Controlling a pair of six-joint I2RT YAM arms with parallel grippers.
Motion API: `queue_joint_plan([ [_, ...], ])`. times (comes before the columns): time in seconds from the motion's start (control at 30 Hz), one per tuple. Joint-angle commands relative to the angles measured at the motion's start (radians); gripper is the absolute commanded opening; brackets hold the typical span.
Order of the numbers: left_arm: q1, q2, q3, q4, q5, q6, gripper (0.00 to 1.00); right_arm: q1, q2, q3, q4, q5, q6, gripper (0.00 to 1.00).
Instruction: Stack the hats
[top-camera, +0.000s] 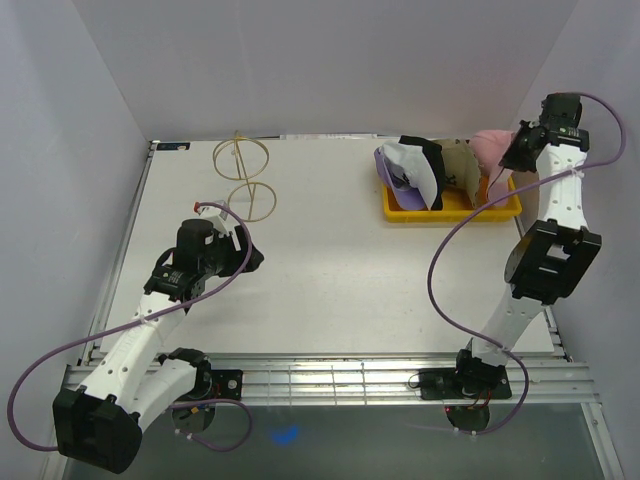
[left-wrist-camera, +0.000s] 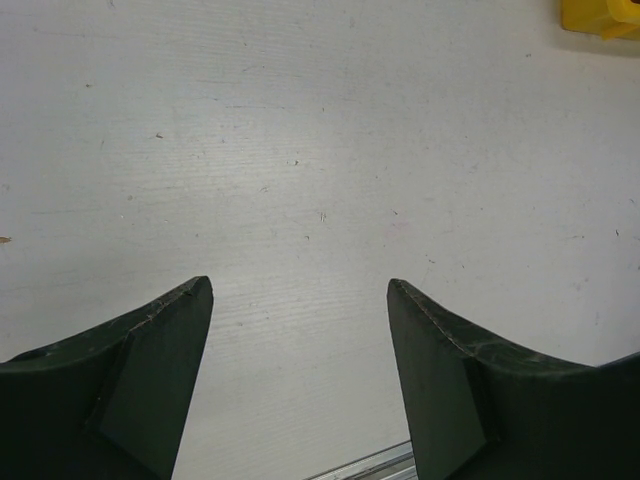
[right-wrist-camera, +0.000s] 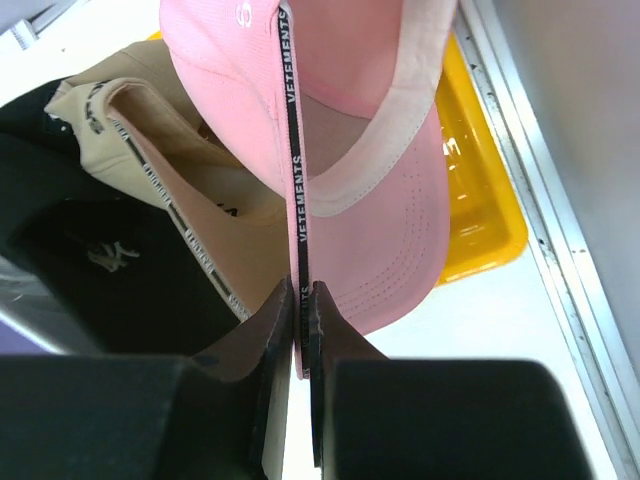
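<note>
My right gripper (right-wrist-camera: 301, 292) is shut on the rim of the pink cap (right-wrist-camera: 385, 235) and holds it above the right end of the yellow tray (top-camera: 500, 210); the pink cap (top-camera: 491, 150) hangs from my right gripper (top-camera: 512, 150). The tan cap (top-camera: 458, 170), black cap (top-camera: 432, 160), white cap (top-camera: 412, 168) and purple cap (top-camera: 384, 168) stand on edge in the tray. In the right wrist view the tan cap (right-wrist-camera: 190, 170) and black cap (right-wrist-camera: 110, 260) lie left of the pink one. My left gripper (left-wrist-camera: 300, 290) is open and empty over bare table, far left of the tray (top-camera: 252, 258).
A thin wooden wire-like stand (top-camera: 245, 175) rises at the back left of the table. The tray's corner (left-wrist-camera: 600, 15) shows at the top right of the left wrist view. Walls enclose the table on three sides; a metal rail (top-camera: 330, 375) runs along the near edge.
</note>
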Motion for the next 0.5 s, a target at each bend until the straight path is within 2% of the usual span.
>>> queue_joint_plan([
  [0.0,-0.001,0.000,0.002,0.013,-0.004,0.012,0.81,-0.006,-0.092,0.066,-0.041,0.072,-0.005,0.08],
  [0.13,-0.001,0.006,0.004,0.013,-0.001,0.013,0.81,-0.006,-0.135,0.089,-0.059,0.120,-0.006,0.08],
  [0.27,-0.001,0.009,0.012,0.008,0.001,0.012,0.81,-0.006,-0.151,0.196,-0.110,0.111,0.004,0.08],
  [0.37,-0.001,0.011,0.019,0.002,0.001,0.012,0.81,-0.006,-0.161,0.299,-0.148,0.083,0.021,0.08],
  [0.47,-0.001,0.015,0.041,-0.010,0.001,0.007,0.81,-0.006,-0.200,0.324,-0.135,-0.015,0.072,0.08],
])
